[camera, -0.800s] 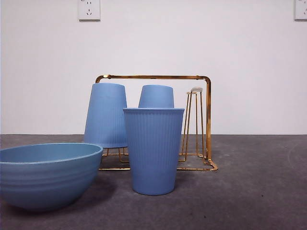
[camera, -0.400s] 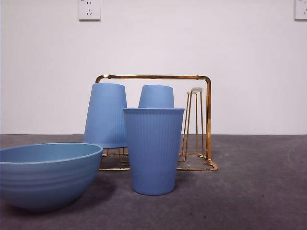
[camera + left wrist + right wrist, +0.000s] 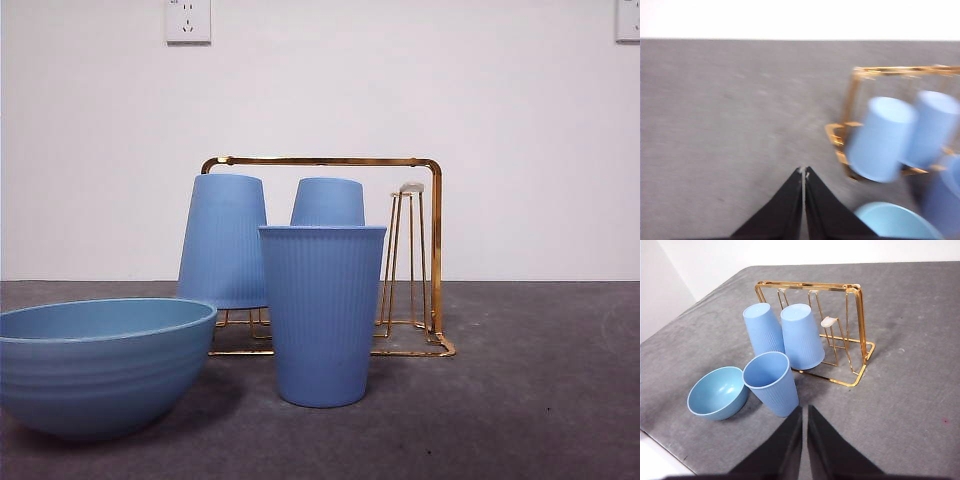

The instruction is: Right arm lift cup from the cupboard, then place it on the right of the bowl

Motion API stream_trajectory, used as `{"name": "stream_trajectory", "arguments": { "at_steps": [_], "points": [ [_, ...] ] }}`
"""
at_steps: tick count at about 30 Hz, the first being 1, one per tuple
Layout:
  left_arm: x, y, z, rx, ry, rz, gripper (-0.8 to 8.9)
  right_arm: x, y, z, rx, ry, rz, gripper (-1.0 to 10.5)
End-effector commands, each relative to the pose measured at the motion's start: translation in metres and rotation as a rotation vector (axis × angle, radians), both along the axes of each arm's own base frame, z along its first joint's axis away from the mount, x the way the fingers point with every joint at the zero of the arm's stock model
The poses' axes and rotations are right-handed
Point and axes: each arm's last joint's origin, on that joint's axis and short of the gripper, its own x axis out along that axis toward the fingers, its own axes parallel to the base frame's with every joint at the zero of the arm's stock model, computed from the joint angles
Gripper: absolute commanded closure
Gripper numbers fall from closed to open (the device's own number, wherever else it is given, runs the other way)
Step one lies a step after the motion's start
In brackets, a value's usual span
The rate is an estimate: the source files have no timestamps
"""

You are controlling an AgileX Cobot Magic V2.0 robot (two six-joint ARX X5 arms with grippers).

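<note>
The cup (image 3: 322, 315), a ribbed matte blue tumbler tapering to a narrower base, is seen upright and mouth-up on the table, just beside the wide blue bowl (image 3: 100, 365) at its 3 o'clock in the front view. The gold wire cupboard (image 3: 415, 260) is located behind the cup, with two identical cups inverted on its pegs.

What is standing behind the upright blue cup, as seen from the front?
Behind the upright cup stands the gold rack with two inverted cups. The upright cup hides the lower part of one and part of the rack's base.
</note>
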Motion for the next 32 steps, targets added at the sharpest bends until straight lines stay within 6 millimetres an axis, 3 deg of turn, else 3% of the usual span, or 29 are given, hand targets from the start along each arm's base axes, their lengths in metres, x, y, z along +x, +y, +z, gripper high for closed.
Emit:
{"name": "stream_trajectory", "arguments": {
  "at_steps": [1, 7, 14, 15, 32],
  "points": [
    [0.005, 0.005, -0.033, 0.106, -0.084, -0.044, 8.07, -0.001, -0.001, 0.004, 0.003, -0.025, 0.010, 9.3],
    [0.009, 0.018, -0.098, 0.133, -0.145, 0.074, 8.07, -0.001, -0.001, 0.004, 0.003, -0.025, 0.010, 9.3],
    [0.015, 0.024, -0.127, 0.080, -0.234, 0.159, 8.07, -0.001, -0.001, 0.004, 0.004, -0.025, 0.011, 9.3],
    [0.018, 0.028, -0.139, 0.047, -0.214, 0.203, 8.07, -0.001, -0.001, 0.004, 0.004, -0.025, 0.011, 9.3],
    [0.017, 0.028, -0.145, 0.059, -0.156, 0.200, 8.07, -0.001, -0.001, 0.004, 0.004, -0.025, 0.011, 9.3]
  ]
}}
